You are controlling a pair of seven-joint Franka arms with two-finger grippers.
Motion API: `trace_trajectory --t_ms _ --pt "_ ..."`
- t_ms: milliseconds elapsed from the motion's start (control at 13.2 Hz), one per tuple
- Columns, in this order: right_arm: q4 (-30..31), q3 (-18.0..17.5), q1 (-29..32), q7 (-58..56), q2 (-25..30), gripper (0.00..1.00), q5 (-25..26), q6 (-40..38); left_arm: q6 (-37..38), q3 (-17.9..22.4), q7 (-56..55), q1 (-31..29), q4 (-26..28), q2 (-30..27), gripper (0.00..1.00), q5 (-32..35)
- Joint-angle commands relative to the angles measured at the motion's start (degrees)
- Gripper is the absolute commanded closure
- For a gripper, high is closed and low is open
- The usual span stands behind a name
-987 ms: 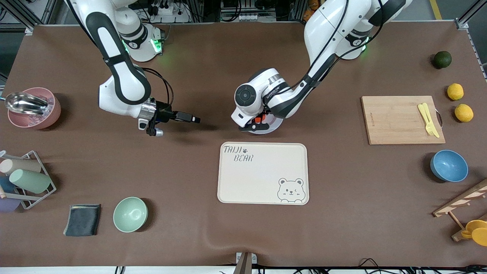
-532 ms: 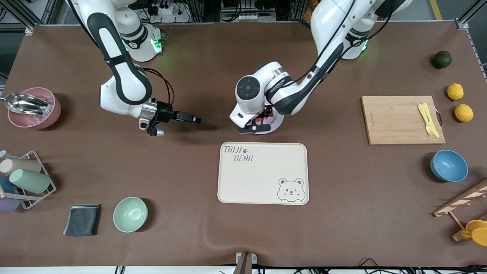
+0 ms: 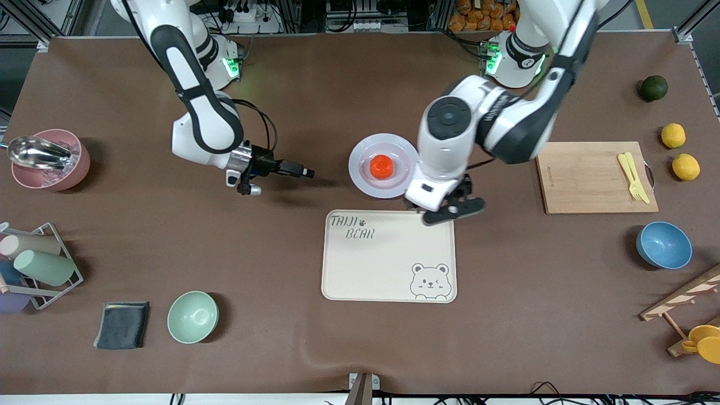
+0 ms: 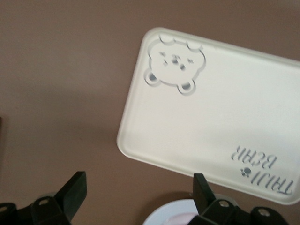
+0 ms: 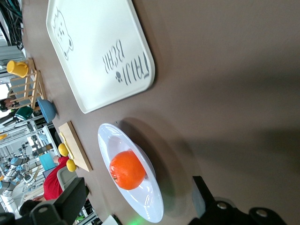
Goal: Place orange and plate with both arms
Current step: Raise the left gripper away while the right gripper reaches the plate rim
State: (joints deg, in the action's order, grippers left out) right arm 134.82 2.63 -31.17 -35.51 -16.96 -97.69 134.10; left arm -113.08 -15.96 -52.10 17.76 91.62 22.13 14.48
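A brown table (image 3: 315, 349) was seen from above. An orange (image 3: 381, 166) sat in the middle of a pale plate (image 3: 363, 174), which lay just farther from the camera than a cream bear tray (image 3: 388, 264). The left gripper (image 3: 453, 210) (fingers apart) hung over the tray's corner beside the plate. The right gripper (image 3: 298, 170) hovered over bare table, toward the right arm's end.
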Motion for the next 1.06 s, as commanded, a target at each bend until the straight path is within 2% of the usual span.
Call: trace_trajectory --t_ms 0,228,380,532,759,835,987 --pt "-1.31 -3.06 -0.12 -7.27 -3.77 0.00 -8.28 2.12 3.81 -0.47 5.14 -4.99 1.72 -5.95 0.00 0.38" --pt "-3.77 -7.37 -0.30 -7.56 -5.45 0.00 -13.65 6.07 8.47 -0.39 11.91 -10.19 1.81 -11.74 0.00 -1.46" --pt "-5.70 -9.22 -0.65 -7.73 -6.76 0.10 -16.64 6.88 11.11 -0.12 17.53 -13.70 2.68 -14.91 0.00 -4.44" --pt "-6.68 -9.31 -1.52 -7.82 -7.56 0.21 -17.36 7.58 14.01 3.72 22.37 -13.54 3.91 -17.64 0.00 -6.38" --pt "-7.03 -9.40 -2.32 -8.43 -8.52 0.28 -18.23 8.02 18.57 11.37 37.54 -11.87 6.82 -22.65 0.00 -7.98" --pt "-7.12 -9.40 -2.41 -9.30 -8.70 0.31 -18.58 8.02 20.34 12.52 43.34 -11.95 6.47 -22.84 0.00 -8.24" --pt "-7.38 -9.40 -2.49 -12.55 -9.92 0.33 -20.33 7.93 20.62 13.58 46.73 -11.96 4.72 -22.93 0.00 -9.29"
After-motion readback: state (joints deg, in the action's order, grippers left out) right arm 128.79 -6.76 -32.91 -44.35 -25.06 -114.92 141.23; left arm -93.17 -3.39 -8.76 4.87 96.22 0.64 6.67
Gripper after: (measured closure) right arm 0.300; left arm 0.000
